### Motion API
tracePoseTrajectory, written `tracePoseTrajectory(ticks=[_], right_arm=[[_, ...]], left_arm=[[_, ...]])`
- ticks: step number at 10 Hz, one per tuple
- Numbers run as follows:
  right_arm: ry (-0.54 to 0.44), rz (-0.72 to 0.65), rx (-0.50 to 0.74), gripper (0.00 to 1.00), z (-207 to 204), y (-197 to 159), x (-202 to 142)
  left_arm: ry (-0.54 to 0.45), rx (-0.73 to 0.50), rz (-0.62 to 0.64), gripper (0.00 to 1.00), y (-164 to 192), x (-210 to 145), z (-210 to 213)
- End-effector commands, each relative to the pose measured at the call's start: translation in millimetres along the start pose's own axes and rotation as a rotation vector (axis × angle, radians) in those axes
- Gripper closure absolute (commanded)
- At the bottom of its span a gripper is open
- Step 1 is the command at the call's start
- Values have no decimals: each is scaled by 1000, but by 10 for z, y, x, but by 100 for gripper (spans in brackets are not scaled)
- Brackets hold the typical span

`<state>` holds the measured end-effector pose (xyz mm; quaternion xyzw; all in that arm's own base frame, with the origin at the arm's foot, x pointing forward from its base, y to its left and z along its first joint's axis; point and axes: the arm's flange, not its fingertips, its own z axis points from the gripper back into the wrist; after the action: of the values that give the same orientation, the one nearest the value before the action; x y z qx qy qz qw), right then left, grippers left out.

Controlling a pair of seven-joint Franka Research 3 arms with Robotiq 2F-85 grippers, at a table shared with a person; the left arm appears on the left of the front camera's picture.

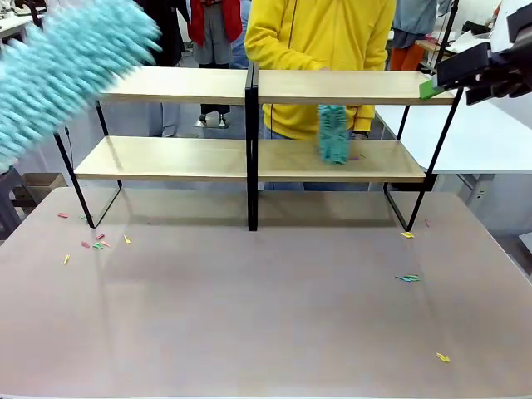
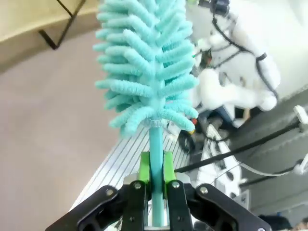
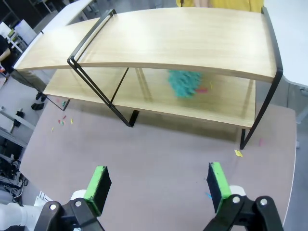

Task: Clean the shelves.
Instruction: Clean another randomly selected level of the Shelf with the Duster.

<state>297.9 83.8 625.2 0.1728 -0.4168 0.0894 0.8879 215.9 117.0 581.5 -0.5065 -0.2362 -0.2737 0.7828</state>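
The shelves [image 1: 249, 158] are two long pale wood boards in a thin black frame, standing at the far side of the brown table. In the left wrist view my left gripper [image 2: 155, 180] is shut on the thin handle of a fluffy teal duster [image 2: 147, 62]. That duster [image 1: 66, 66] appears blurred at the upper left, off the left end of the top board. My right gripper [image 3: 158, 185] is open and holds nothing. It hovers in front of the shelves [image 3: 159, 38], and its green pad [image 1: 431, 87] overlaps the top board's right end in the front view. A person in yellow holds a second teal duster [image 1: 333, 133] on the lower board.
Small coloured scraps lie on the table [image 1: 249, 316]: a cluster near the rack's left foot [image 1: 96, 243], and others at the right [image 1: 407, 278] and front right [image 1: 443, 357]. A white table [image 1: 482, 133] stands to the right.
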Motion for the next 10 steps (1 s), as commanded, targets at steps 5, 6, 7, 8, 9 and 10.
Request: tracePoseTrajectory(ticks=[5,6,7,8,9,10], right_arm=[[-3,-2,8,0,-2,-1,7],[-3,-2,8,0,-2,-1,7],[-3,-2,8,0,-2,-1,7],[-3,-2,8,0,-2,-1,7],[-3,-2,8,0,-2,-1,7],[-3,-2,8,0,-2,-1,7]], left_arm=[[-349,-174,244,88,500,-507,1036],[-333,-93,58,88,89,-631,1097],[-333,-93,58,88,89,-631,1097],[-333,-93,58,88,89,-631,1097],[-333,-93,58,88,89,-631,1097],[-333,-93,58,88,89,-631,1097]])
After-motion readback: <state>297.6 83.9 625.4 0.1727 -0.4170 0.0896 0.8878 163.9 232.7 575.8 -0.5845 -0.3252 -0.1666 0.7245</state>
